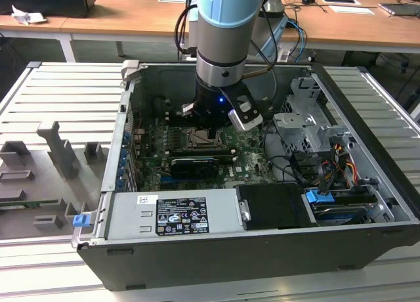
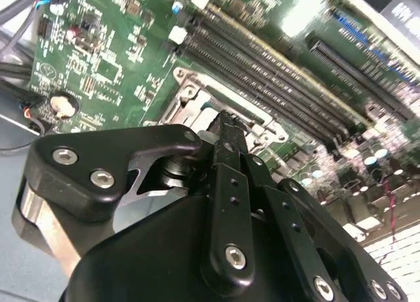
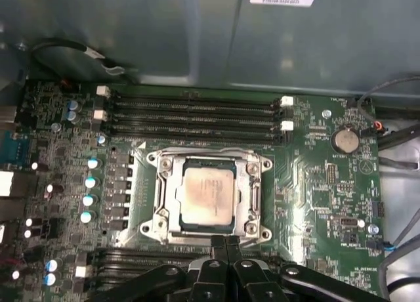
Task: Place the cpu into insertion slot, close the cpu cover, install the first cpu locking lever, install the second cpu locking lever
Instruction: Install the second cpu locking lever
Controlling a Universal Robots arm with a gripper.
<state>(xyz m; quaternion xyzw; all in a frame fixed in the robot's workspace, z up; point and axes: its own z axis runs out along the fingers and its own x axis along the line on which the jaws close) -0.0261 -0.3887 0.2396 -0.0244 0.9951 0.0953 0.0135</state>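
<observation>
- The gripper (image 3: 225, 244) is seen at the lower middle of the first wrist view, its two black fingers (image 3: 218, 248) pressed together with no gap and nothing between them
- In the second wrist view the same gripper (image 2: 223, 121) fills the lower half of the frame, fingertips closed and poised just over the metal edge of the socket
- The cpu (image 3: 208, 195) is found at the centre of the first wrist view, a pale silver-beige square lying flat inside the insertion slot (image 3: 167, 184)
- The cpu cover (image 3: 250, 195) is shown lying down over the slot, its silver frame surrounding the chip, which shows through the cut-out middle
- Whether the locking levers are latched cannot be told
- Long black memory slots (image 3: 190, 115) are seen across the upper middle of the first wrist view, just beyond the socket, on the green motherboard (image 3: 315, 184)
- A round coin battery (image 3: 344, 140) is seen at the right of that frame
- In the exterior view the arm (image 1: 226, 33) comes down from the upper middle into the open computer case (image 1: 367, 249), and the socket (image 1: 200, 139) lies at the centre of the frame, directly beneath the wrist
- A grey power supply (image 1: 174, 213) occupies the lower middle of the exterior view
</observation>
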